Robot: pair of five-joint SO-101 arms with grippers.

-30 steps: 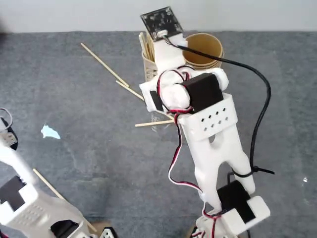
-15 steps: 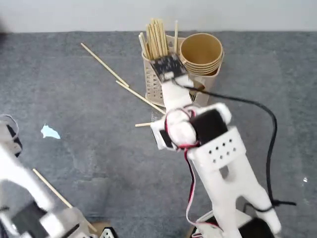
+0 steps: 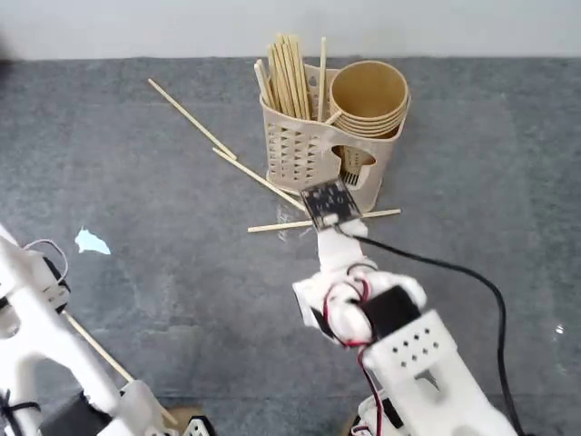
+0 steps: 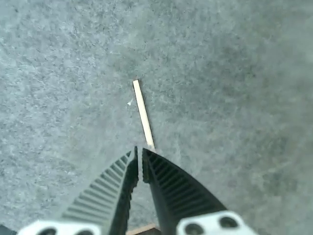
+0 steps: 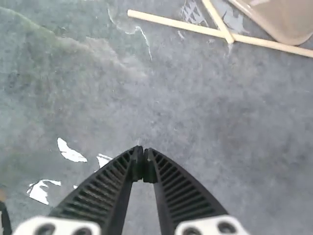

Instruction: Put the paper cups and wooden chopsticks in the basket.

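A beige slotted basket (image 3: 304,150) stands at the back of the grey mat. It holds a stack of paper cups (image 3: 369,95) and a bundle of wooden chopsticks (image 3: 289,73). Loose chopsticks lie on the mat: one long one (image 3: 191,118) left of the basket, one (image 3: 259,177) leaning toward its base, one (image 3: 322,221) across its front. My right gripper (image 5: 142,152) is shut and empty, over bare mat short of that front chopstick (image 5: 195,28). My left gripper (image 4: 141,155) is shut, its tips at the end of a chopstick (image 4: 143,115) lying near the front left (image 3: 95,347).
A pale blue scrap (image 3: 91,242) lies on the mat at the left. White flecks (image 5: 68,152) lie beside my right gripper. The right arm's black cable (image 3: 454,272) trails over the mat at the right. Open mat stretches between the two arms.
The right arm has pulled back from over the basket toward the near edge, uncovering the basket and chopsticks. The left arm has shifted at the lower left.
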